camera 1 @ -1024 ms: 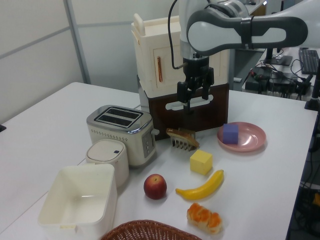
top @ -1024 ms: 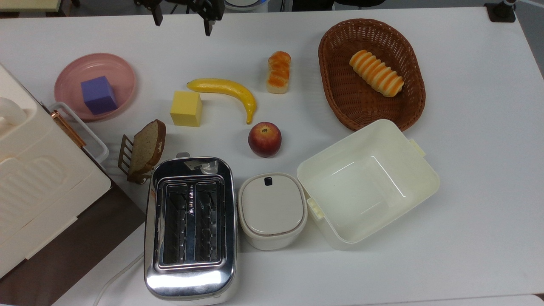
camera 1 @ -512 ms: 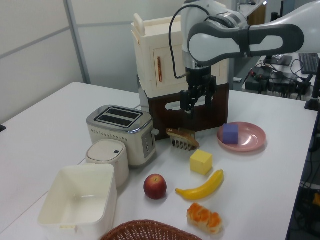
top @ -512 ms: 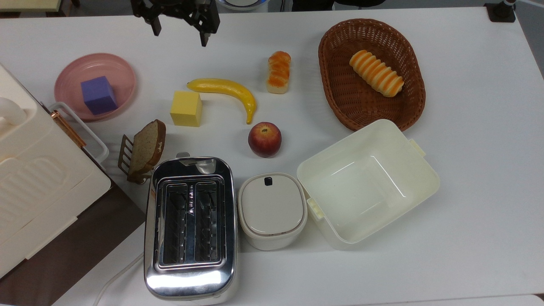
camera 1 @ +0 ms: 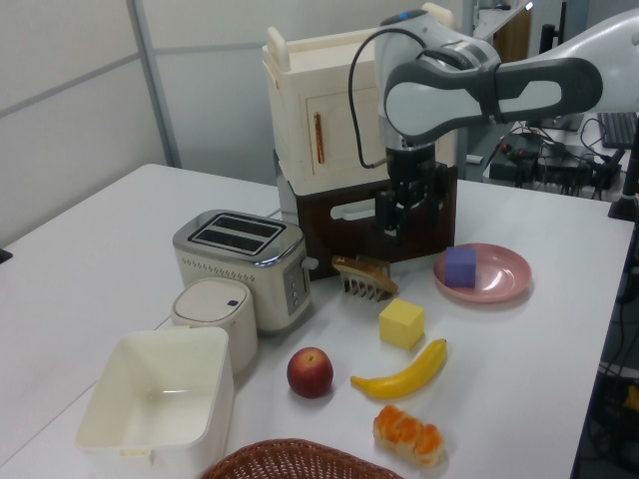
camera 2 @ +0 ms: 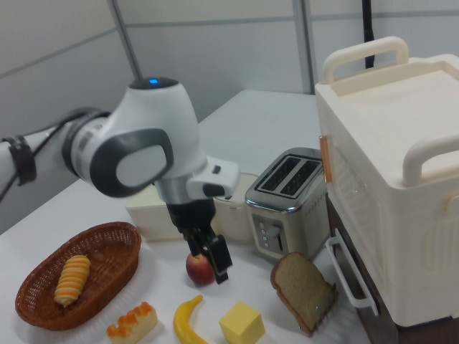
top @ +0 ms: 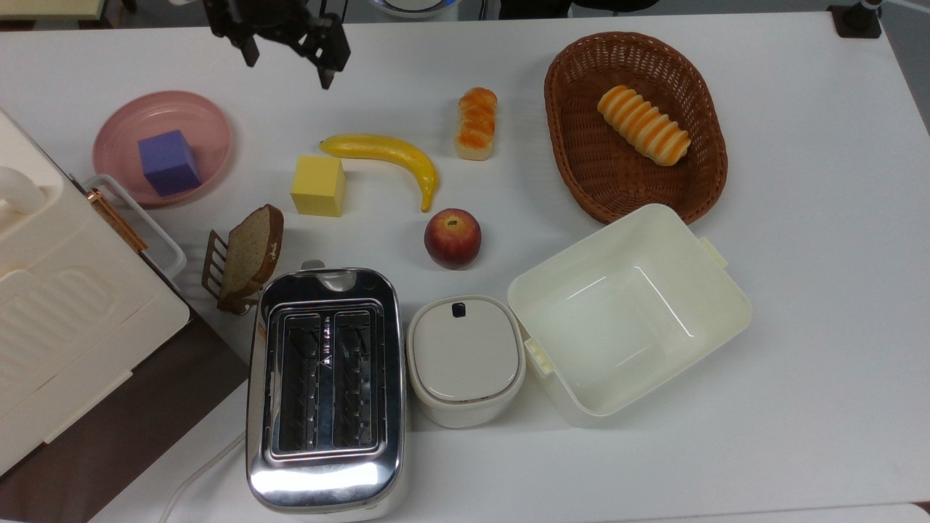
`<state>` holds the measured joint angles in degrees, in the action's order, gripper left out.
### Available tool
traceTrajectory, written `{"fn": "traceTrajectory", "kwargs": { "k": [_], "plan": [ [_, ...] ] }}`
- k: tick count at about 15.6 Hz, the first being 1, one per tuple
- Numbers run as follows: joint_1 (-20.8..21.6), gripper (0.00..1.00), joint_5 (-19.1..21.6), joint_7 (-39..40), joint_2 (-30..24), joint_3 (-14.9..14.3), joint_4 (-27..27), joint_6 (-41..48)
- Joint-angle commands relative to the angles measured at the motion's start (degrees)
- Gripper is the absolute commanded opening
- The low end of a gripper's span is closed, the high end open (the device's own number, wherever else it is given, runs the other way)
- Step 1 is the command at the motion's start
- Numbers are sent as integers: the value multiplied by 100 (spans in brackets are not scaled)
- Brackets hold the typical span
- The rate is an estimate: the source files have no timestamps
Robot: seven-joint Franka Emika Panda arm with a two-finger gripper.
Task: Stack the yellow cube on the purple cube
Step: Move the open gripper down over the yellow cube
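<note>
The yellow cube (top: 318,186) (camera 1: 402,323) (camera 2: 242,322) rests on the white table beside the banana. In the pink plate (top: 211,118) (camera 1: 505,285) at the top view's left sits the purple cube (top: 169,162) (camera 1: 460,267). My gripper (top: 288,65) (camera 1: 411,217) (camera 2: 209,259) hangs open and empty in the air near the table's far edge. In the top view it is above both cubes, roughly between them, and touches neither.
A banana (top: 385,152), an apple (top: 453,238) and a bread roll (top: 476,122) lie right of the yellow cube. A bread slice in a rack (top: 251,250), a toaster (top: 325,385), a lidded pot (top: 465,359), an open white box (top: 690,290), a wicker basket (top: 563,145) and a cream cabinet (top: 65,312) stand around.
The gripper has shifted towards the top view's left and a little down, nearer the pink plate; in the left view it has moved right. No object has moved.
</note>
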<state>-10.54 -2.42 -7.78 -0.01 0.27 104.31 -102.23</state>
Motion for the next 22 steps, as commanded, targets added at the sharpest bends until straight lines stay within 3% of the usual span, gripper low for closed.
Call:
{"fn": "traceTrajectory", "kwargs": {
  "k": [1,10,22],
  "plan": [
    [-194,100,75,-65,-52,123,528,-884],
    [-159,100,-671,-74,1037,299,555,-1730],
    [-106,100,-953,-48,1222,299,801,-1888]
  ]
}}
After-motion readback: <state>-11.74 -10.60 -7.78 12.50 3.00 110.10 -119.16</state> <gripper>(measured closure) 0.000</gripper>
